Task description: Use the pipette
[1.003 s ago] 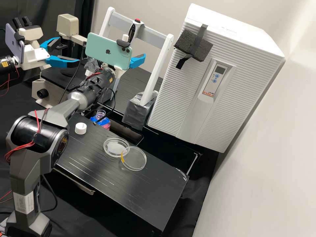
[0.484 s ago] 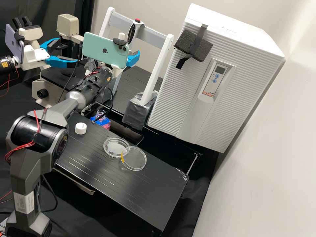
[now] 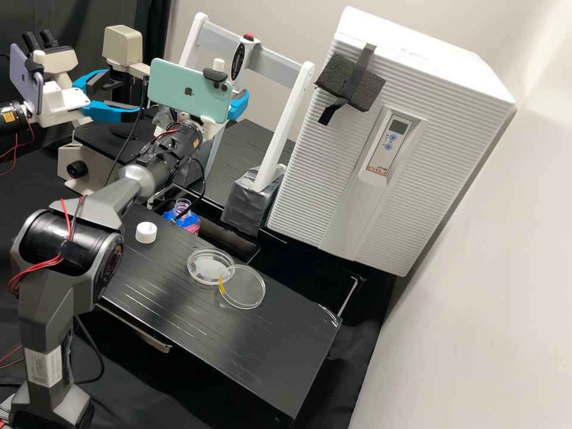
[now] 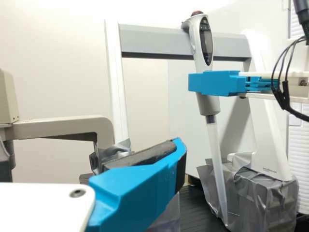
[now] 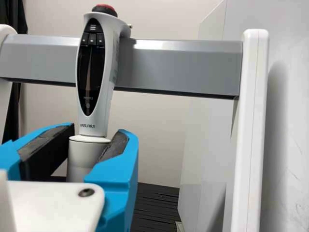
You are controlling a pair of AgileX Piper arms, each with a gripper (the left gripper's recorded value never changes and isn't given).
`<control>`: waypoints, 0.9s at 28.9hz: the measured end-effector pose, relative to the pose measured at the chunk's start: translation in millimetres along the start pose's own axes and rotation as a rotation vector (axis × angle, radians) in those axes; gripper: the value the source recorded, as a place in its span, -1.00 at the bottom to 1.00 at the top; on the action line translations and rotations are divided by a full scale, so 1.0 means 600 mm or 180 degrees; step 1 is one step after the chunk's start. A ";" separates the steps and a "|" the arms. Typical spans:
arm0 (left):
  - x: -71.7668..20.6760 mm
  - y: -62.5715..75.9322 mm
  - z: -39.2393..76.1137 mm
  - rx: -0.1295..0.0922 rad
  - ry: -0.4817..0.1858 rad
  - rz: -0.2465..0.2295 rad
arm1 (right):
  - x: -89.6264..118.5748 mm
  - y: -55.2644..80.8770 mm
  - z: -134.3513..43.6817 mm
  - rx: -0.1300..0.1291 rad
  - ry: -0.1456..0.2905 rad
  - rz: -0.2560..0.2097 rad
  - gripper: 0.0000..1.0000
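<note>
The white pipette (image 3: 239, 56) with a dark display and a red top button hangs upright on the crossbar of a white rack (image 3: 280, 119). My right gripper (image 3: 237, 101), under the green phone, stands closed at the rack. Its blue fingers lie close on either side of the pipette (image 5: 96, 72) just below the display, about the white collar (image 5: 89, 159). From the left wrist view, the right gripper (image 4: 212, 83) crosses the pipette (image 4: 205, 38) above its long clear shaft. My left gripper (image 3: 104, 92) is open and empty over the microscope, well left of the rack.
On the black platform (image 3: 238, 345) lie two clear petri dishes (image 3: 210, 266) (image 3: 243, 286) and a white cap (image 3: 146, 232). An open bottle (image 3: 183, 215) of coloured liquid sits behind them. A microscope (image 3: 89, 155) stands at the left and a large white machine (image 3: 387, 137) at the right.
My right gripper has barely moved, and its fingers still flank the pipette. The left arm has stayed put.
</note>
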 end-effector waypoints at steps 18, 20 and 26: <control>-0.005 -0.007 -0.005 0.0001 0.0033 -0.0049 | 0.000 -0.001 -0.001 -0.0004 0.0002 -0.0002 -1.00; -0.005 -0.006 -0.007 0.0004 0.0039 -0.0037 | 0.000 -0.001 -0.001 -0.0004 0.0002 -0.0002 -1.00; -0.008 0.000 -0.007 0.0003 0.0043 -0.0009 | -0.003 0.003 -0.005 0.0002 -0.0002 -0.0044 -1.00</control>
